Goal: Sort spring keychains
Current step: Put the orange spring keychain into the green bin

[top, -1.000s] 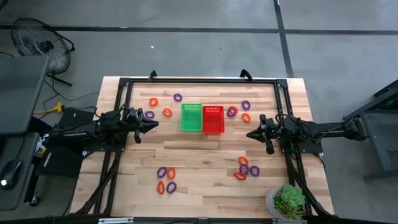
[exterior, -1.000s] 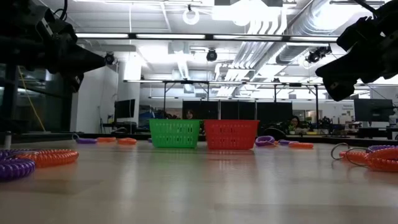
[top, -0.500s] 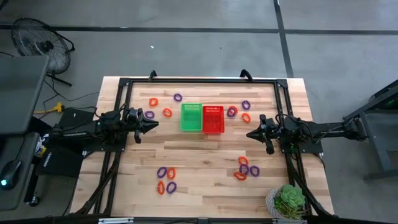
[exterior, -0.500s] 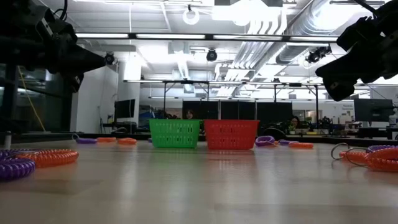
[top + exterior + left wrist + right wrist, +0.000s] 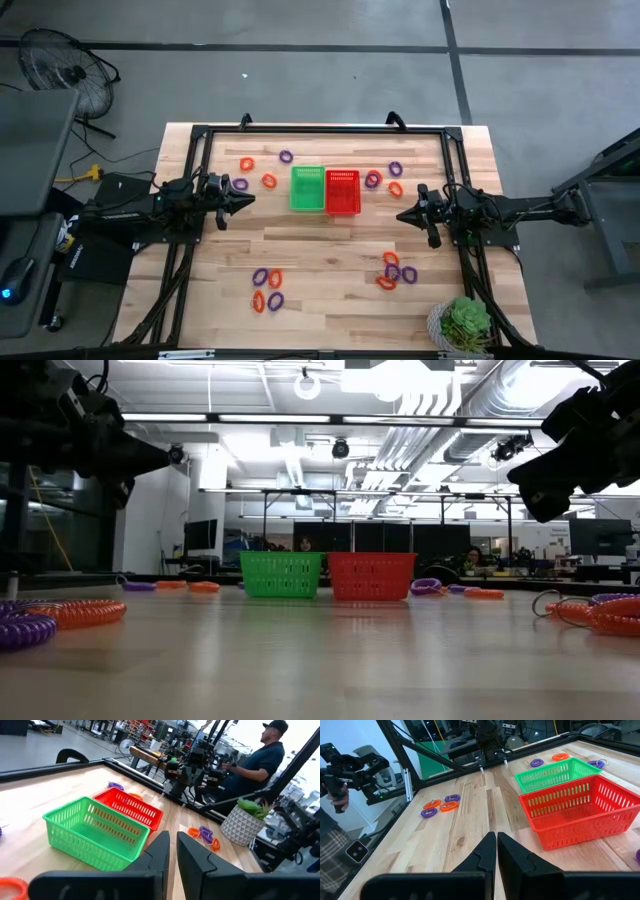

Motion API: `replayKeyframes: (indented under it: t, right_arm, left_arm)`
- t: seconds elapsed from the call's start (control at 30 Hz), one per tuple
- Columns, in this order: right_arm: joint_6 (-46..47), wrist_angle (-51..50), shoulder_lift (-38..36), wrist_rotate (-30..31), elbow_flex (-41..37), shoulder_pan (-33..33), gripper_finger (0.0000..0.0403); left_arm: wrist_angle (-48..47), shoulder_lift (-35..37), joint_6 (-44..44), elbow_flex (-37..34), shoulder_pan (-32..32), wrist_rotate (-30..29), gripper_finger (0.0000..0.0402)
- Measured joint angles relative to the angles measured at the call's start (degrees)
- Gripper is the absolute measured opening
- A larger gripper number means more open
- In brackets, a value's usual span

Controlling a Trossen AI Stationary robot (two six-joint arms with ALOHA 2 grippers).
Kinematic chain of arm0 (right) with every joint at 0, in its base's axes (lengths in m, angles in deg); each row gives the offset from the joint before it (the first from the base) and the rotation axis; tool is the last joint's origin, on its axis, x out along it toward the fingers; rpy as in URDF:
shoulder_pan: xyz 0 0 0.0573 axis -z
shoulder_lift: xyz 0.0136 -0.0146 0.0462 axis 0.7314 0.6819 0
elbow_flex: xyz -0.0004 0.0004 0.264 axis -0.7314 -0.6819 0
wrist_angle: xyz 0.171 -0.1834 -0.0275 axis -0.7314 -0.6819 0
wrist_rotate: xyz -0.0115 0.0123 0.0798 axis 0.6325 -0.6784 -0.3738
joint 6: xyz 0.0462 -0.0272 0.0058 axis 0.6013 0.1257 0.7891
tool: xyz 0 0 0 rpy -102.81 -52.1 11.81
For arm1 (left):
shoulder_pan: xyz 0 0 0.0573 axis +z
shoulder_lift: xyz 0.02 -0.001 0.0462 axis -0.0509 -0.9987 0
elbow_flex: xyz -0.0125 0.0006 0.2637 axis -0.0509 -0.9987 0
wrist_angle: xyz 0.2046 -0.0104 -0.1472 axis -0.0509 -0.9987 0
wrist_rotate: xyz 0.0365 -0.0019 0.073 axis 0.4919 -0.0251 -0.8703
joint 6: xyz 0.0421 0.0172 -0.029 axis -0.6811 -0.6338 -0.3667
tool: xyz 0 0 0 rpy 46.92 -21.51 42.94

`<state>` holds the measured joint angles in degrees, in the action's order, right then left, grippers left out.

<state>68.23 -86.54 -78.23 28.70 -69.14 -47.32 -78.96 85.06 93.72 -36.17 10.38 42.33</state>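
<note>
Orange and purple spring keychains [image 5: 268,289] lie in four clusters on the table [image 5: 330,250], roughly sixteen; none basketed. Green basket [image 5: 307,188] touches red basket [image 5: 342,191]. Left gripper [image 5: 247,199], right gripper [image 5: 401,215]: fingers closed, empty. Left wrist view shows a seated person [image 5: 252,762].

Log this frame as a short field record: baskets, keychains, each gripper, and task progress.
baskets: green basket and red basket side by side at table centre, both apparently empty
keychains: orange and purple spring keychains in four loose groups on the table, two beside the baskets, two toward the near edge
left gripper: left gripper above the table left of the green basket, fingers shut, holding nothing
right gripper: right gripper right of the red basket, fingers shut, holding nothing
progress: no keychain sorted yet
</note>
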Motion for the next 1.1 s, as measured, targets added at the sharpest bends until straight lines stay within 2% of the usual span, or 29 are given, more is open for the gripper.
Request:
replayKeyframes:
  t: [0.3, 0.43, 0.6, 0.83, 1.0, 1.1]
  right_arm:
    - [0.0, 0.0, 0.0, 0.0, 0.0, 0.0, 0.0012]
    - [0.0, 0.0, 0.0, 0.0, 0.0, 0.0, 0.0012]
    - [0.0, 0.0, 0.0, 0.0, 0.0, 0.0, 0.0012]
    - [0.0, 0.0, 0.0, 0.0, 0.0, 0.0, 0.0012]
    - [0.0, 0.0, 0.0, 0.0, 0.0, 0.0, 0.0012]
    - [0.0, 0.0, 0.0, 0.0, 0.0, 0.0, 0.0012]
  left_arm:
    - [0.8, 0.0, -1.2, 0.1, 0.0, -1.1, 0.0033]
    - [0.9, -0.6, -3.5, 2.1, 0.0, -8.1, 0.0049]
    - [0.7, -3.5, -9.6, 6.0, 0.0, -18.2, 0.0111]
    - [-0.8, -13.5, -8.6, 15.7, 0.0, -29.4, 0.0205]
    - [-8.1, -24.9, -7.6, 27.0, 0.0, -37.3, 0.0220]
    - [-16.9, -32.2, -7.6, 35.9, 0.0, -39.7, 0.0220]
